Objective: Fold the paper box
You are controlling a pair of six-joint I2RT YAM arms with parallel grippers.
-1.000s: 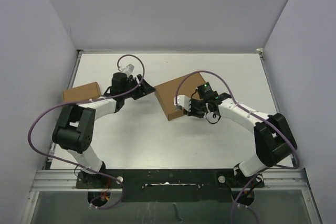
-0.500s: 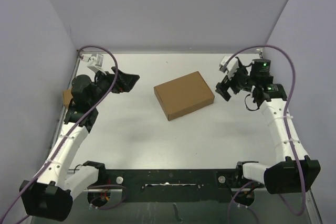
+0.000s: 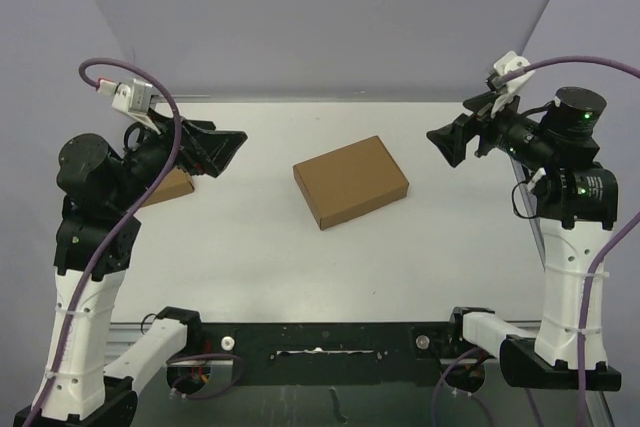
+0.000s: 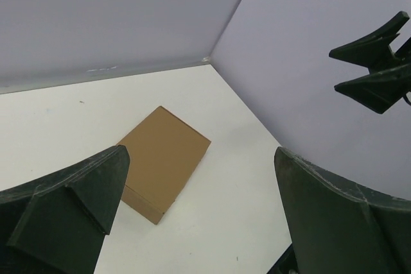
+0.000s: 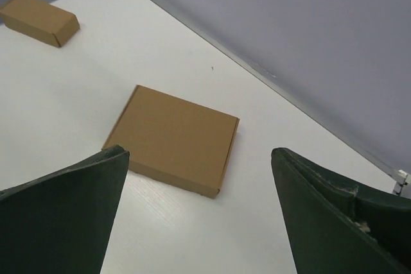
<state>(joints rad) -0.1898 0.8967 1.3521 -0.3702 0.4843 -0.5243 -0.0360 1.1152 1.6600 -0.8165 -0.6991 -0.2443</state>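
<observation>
The paper box (image 3: 350, 181) lies closed and flat in the middle of the white table, a plain brown cardboard slab turned slightly askew. It also shows in the left wrist view (image 4: 164, 158) and the right wrist view (image 5: 172, 138). My left gripper (image 3: 228, 152) hangs high above the table's left side, open and empty (image 4: 200, 155). My right gripper (image 3: 440, 147) hangs high at the right, also open and empty (image 5: 198, 152). Neither touches the box. The right gripper's fingers (image 4: 372, 68) show from the left wrist.
A much smaller brown cardboard box (image 3: 165, 187) sits at the table's left edge, partly behind the left arm, and in the right wrist view (image 5: 38, 18). Lilac walls enclose the table on three sides.
Both arms have risen and drawn back from the paper box to the sides. Both grippers have opened wide. The box stays in the middle.
</observation>
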